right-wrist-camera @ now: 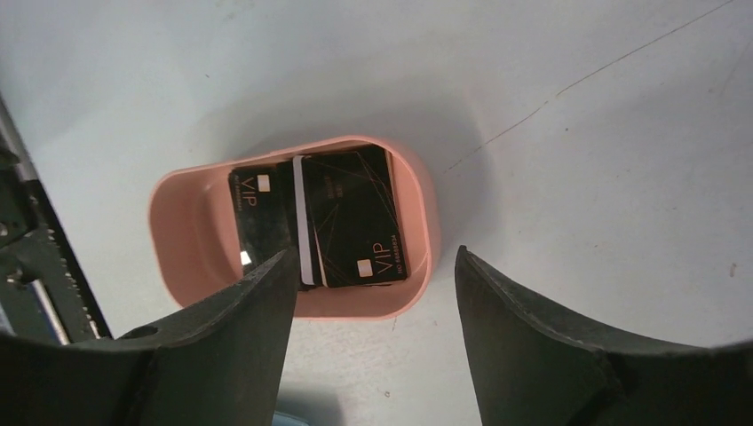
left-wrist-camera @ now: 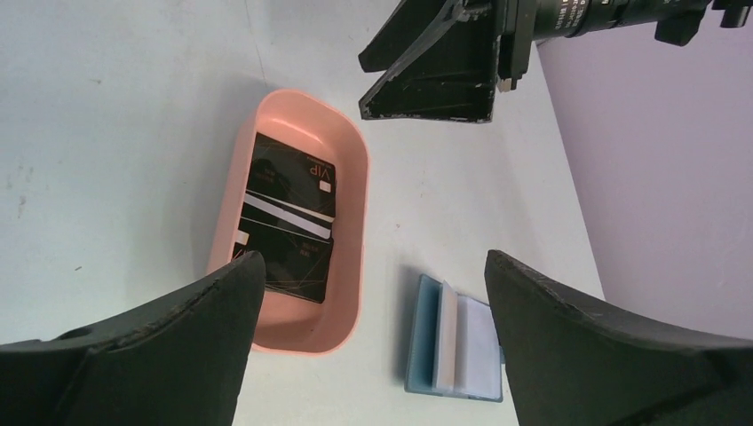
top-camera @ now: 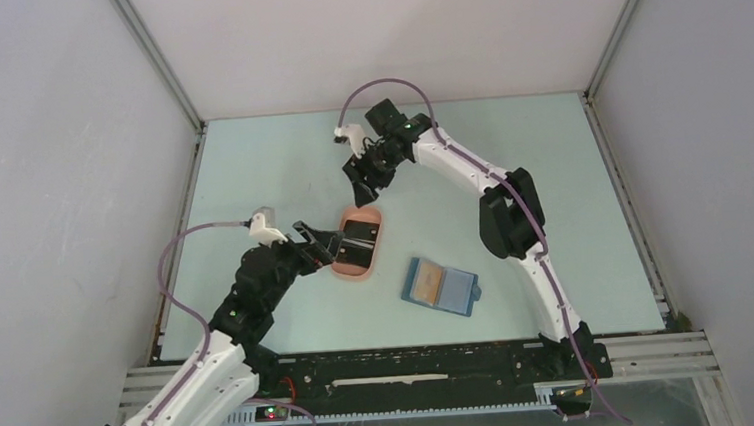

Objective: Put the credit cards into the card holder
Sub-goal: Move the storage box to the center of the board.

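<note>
From above, the table (top-camera: 550,161) was pale green, closed in by plain white walls. A pink oval tray (top-camera: 349,267) stood near the middle with the black credit cards (top-camera: 358,229) inside. The blue card holder (top-camera: 440,286) lay open to the right of the tray, apart from it. The left gripper (top-camera: 331,246) was at the tray's left rim. The right gripper (top-camera: 364,188) was just behind the tray.

In the left wrist view, the left gripper (left-wrist-camera: 373,266) was spread wide and held nothing. The credit cards (left-wrist-camera: 293,213), one marked "VIP", lay in the tray (left-wrist-camera: 355,177) ahead. The card holder (left-wrist-camera: 457,337) lay to the right.

In the right wrist view, the right gripper (right-wrist-camera: 373,257) was also spread and empty above the tray (right-wrist-camera: 178,231). Two credit cards (right-wrist-camera: 355,222) showed "VIP".
</note>
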### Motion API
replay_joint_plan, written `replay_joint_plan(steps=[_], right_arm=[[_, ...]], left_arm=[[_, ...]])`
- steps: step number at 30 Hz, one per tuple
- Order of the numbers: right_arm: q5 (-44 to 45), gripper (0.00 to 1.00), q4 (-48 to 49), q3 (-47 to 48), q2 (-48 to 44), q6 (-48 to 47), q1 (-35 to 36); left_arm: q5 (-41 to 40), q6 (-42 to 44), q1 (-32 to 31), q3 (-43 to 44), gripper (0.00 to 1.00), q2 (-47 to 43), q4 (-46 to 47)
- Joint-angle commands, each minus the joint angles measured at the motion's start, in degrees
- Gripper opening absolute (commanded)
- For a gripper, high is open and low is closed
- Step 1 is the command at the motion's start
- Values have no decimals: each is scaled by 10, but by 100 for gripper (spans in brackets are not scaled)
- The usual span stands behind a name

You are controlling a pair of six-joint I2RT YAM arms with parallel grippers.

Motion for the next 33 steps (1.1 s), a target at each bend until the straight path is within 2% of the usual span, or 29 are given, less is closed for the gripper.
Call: replay_joint_plan(steps=[1, 8, 12, 15, 18, 25, 33], right_arm=[[62, 72, -22, 32, 19, -26, 14], [94, 60, -16, 42, 52, -26, 26], [106, 45, -8, 37, 56, -21, 28], [108, 32, 12, 9, 43, -9, 28], [110, 22, 54, -52, 6, 9, 29], [158, 0, 192, -272, -124, 97, 35], [253, 0, 275, -444, -248, 207, 73]], left_arm=[[8, -9, 4, -14, 98, 17, 20], [26, -21, 4, -11, 98, 44, 36], [42, -43, 4, -30, 95, 41, 60], [76, -80, 4, -57, 88, 43, 110], [96, -116, 4, -78, 83, 50, 148], [103, -162, 4, -92, 78, 56, 159], [84, -177, -4, -84, 75, 70, 149]])
